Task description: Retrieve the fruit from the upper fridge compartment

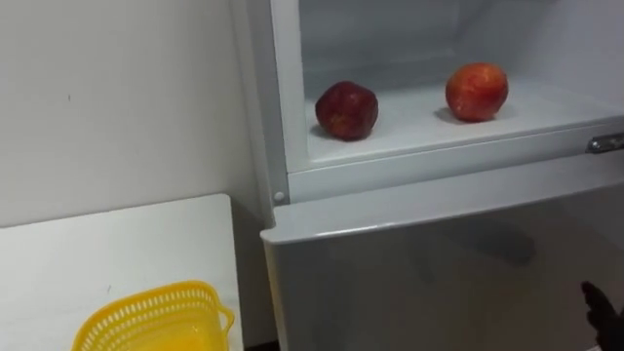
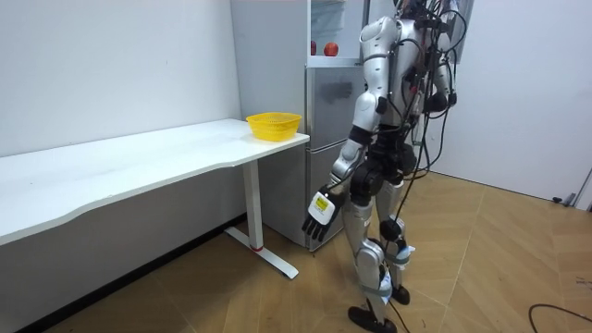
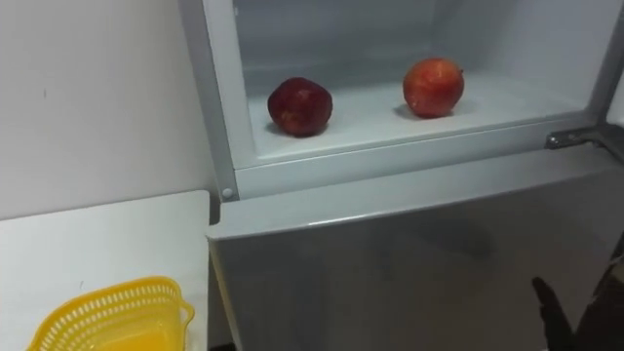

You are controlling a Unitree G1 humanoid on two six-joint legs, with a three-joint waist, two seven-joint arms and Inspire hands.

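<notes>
The upper fridge compartment (image 1: pixel 292 117) stands open in front of me. On its white shelf (image 1: pixel 414 127) lie two apples, apart from each other: a dark red apple (image 1: pixel 346 110) on the left and an orange-red apple (image 1: pixel 476 91) to its right. The dark fingers of my right hand (image 3: pixel 551 310) rise at the lower right, straight and spread, below the shelf and in front of the lower door, holding nothing. In the room view my left hand (image 2: pixel 319 209) hangs relaxed and empty beside my thigh.
A yellow basket (image 1: pixel 156 317) sits on the white table (image 1: pixel 117 253) just left of the fridge. The closed lower fridge door (image 1: pixel 439 263) is below the shelf, with a metal hinge (image 1: pixel 604 143) at the right. A white wall is behind the table.
</notes>
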